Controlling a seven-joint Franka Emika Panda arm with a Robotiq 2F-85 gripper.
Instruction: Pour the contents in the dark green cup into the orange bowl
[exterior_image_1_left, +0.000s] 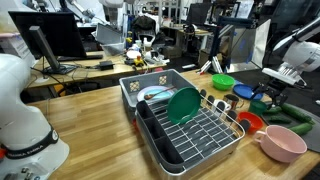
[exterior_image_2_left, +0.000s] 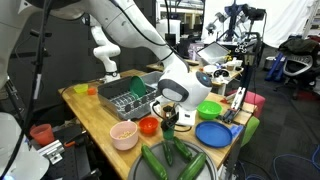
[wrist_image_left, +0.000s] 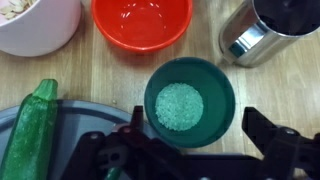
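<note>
In the wrist view the dark green cup (wrist_image_left: 190, 103) stands upright on the wooden table, holding pale granules. My gripper (wrist_image_left: 198, 124) is open around it, one finger (wrist_image_left: 136, 124) on its left and the other on its right, neither clearly touching. The orange bowl (wrist_image_left: 142, 22) sits empty just beyond the cup; it also shows in both exterior views (exterior_image_1_left: 250, 122) (exterior_image_2_left: 149, 126). In an exterior view the gripper (exterior_image_2_left: 169, 119) hangs low over the table and partly hides the cup.
A pale pink bowl (wrist_image_left: 35, 22) (exterior_image_2_left: 124, 134) sits beside the orange bowl, a metal cup (wrist_image_left: 265, 30) on the other side. Green vegetables (wrist_image_left: 30, 125) lie on a grey plate (exterior_image_2_left: 170, 160). Lime bowl (exterior_image_2_left: 208, 109), blue dish (exterior_image_2_left: 213, 133) and dish rack (exterior_image_1_left: 185, 120) stand nearby.
</note>
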